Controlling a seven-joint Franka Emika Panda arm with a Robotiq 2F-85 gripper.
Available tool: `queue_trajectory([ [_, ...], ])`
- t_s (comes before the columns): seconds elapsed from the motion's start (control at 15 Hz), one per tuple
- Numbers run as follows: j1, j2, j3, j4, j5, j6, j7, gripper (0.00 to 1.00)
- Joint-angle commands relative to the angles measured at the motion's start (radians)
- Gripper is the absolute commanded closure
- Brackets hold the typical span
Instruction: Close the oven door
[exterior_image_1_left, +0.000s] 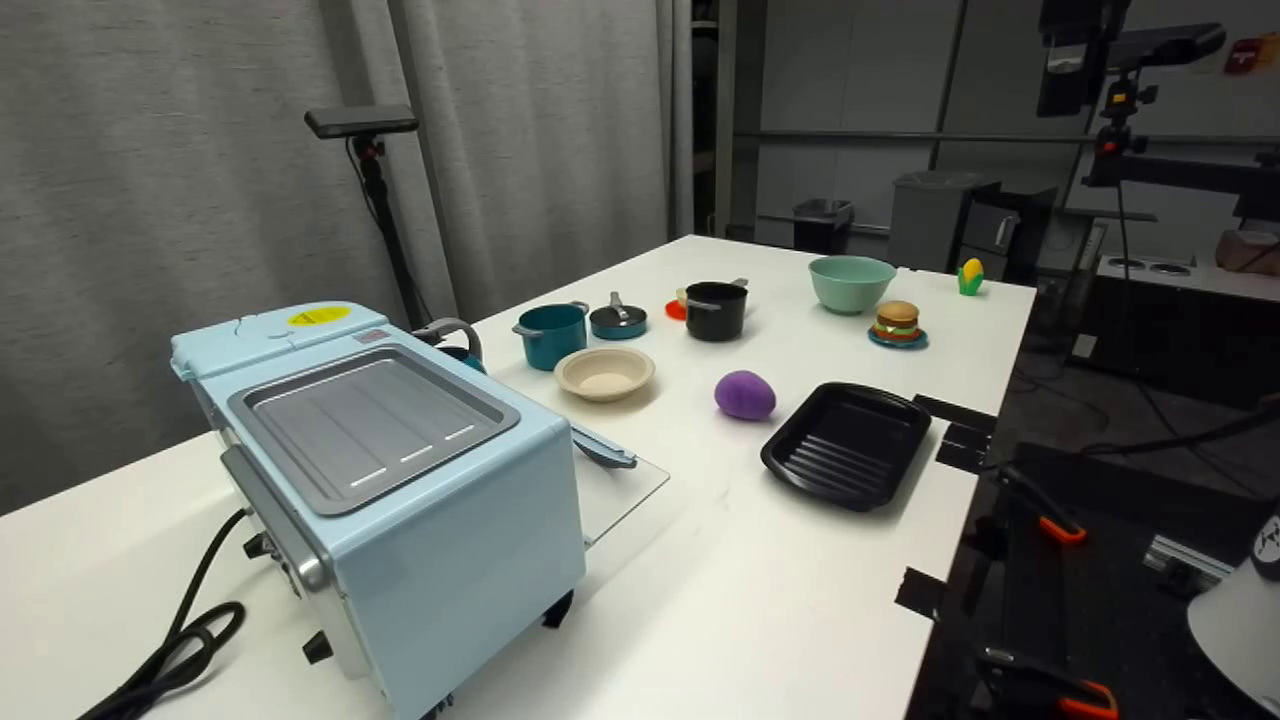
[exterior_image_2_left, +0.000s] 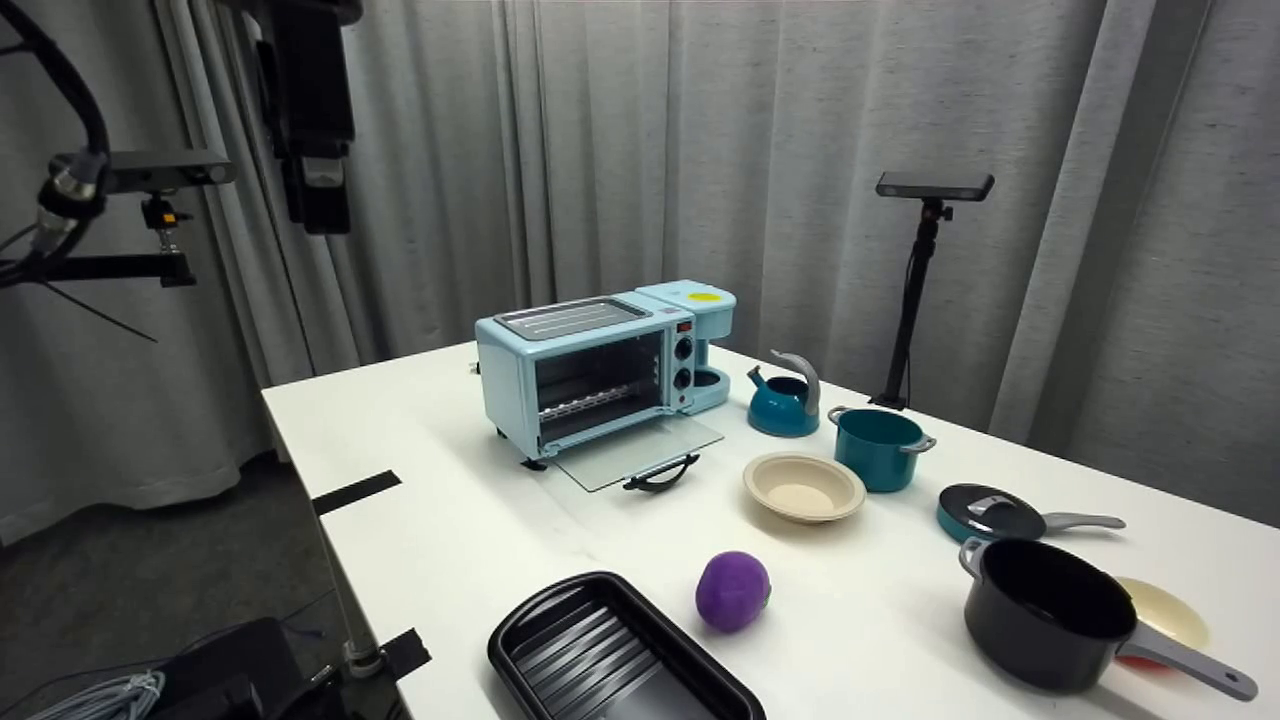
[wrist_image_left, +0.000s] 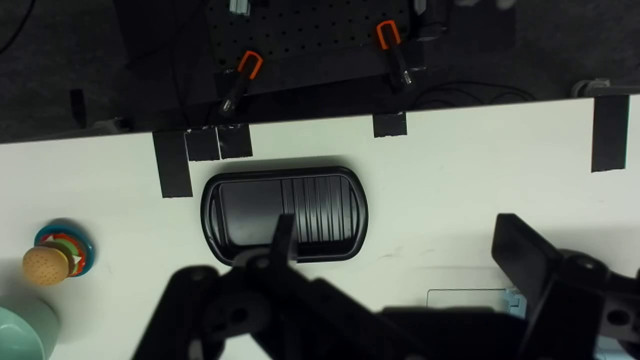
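Looking in, we've got the glass oven door (exterior_image_2_left: 637, 452) lowered, dark handle (exterior_image_2_left: 662, 470) outward, its pale-blue oven (exterior_image_2_left: 600, 375) near the tabletop's (exterior_image_2_left: 450, 530) far corner in an exterior view; our hand (wrist_image_left: 394, 236) gapes wide.

High up over there the black fingers (wrist_image_left: 522, 255) hang pointing down, parted wide, each well apart from the other, and lower down I can see part of a rounded white piece of the arm (exterior_image_1_left: 1240, 622)
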Motion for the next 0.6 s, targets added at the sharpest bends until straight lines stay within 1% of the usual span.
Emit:
queue_trajectory([
  [0.0,-0.014,0.001,0.008,0.003,0.006,-0.002,-0.008,0.0],
  [0.53,-0.015,0.003,0.009,0.005,0.008,-0.011,-0.003,0.0],
])
